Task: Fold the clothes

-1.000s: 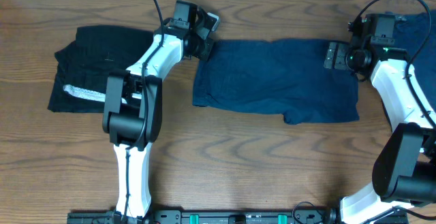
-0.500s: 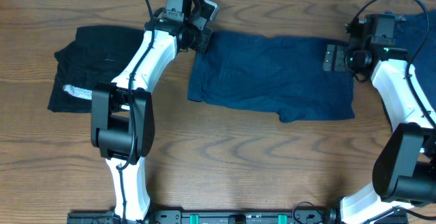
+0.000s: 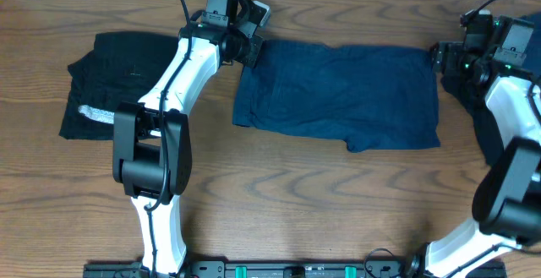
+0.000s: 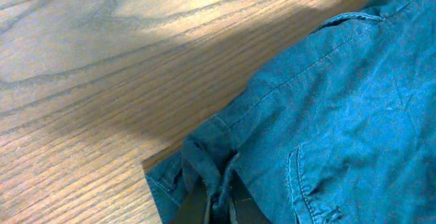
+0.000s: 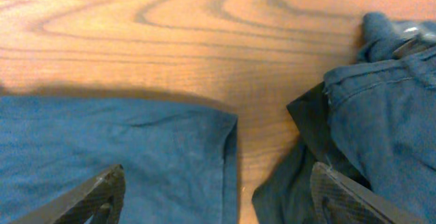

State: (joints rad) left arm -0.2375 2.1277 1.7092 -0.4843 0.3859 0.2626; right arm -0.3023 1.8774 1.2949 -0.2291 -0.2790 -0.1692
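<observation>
A pair of navy shorts (image 3: pixel 338 92) lies spread flat on the wooden table (image 3: pixel 296 202), between the two arms. The left gripper (image 3: pixel 245 46) has its jaws pressed together on the shorts' far left corner, the hem bunched between them. The right gripper (image 5: pixel 216 176) hangs over the far right corner with jaws spread wide, holding nothing. A black garment (image 3: pixel 110 79) lies at the left; any print on its whitish band (image 3: pixel 95 113) is too small to read. A heap of dark blue clothes (image 5: pixel 381 115) sits at the right edge.

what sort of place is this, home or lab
Likely a robotics lab bench, not a home: cabled white left arm and right arm fixed at a wood-grain table, navy garment and black garment laid out.
</observation>
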